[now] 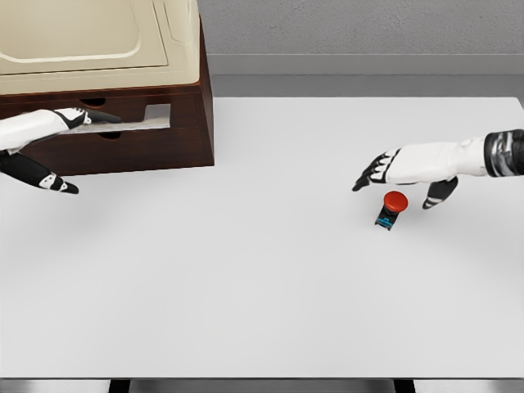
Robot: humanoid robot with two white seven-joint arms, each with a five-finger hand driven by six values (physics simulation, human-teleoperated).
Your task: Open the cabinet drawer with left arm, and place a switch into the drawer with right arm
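A dark wood cabinet (164, 147) with a cream top stands at the table's back left. Its upper drawer (139, 117) is shut, with a pale strip on its front. My left hand (57, 147) sits at the drawer front, fingers reaching toward the handle recess and thumb hanging below; I cannot tell whether it grips anything. A small switch (392, 209) with a red mushroom button on a black base lies right of centre. My right hand (401, 176) hovers just above and behind the switch, fingers spread, not touching it.
The white table (246, 286) stretches wide in front of the cabinet. A lower drawer (123, 147) beneath the upper one is closed. A grey wall runs behind the table.
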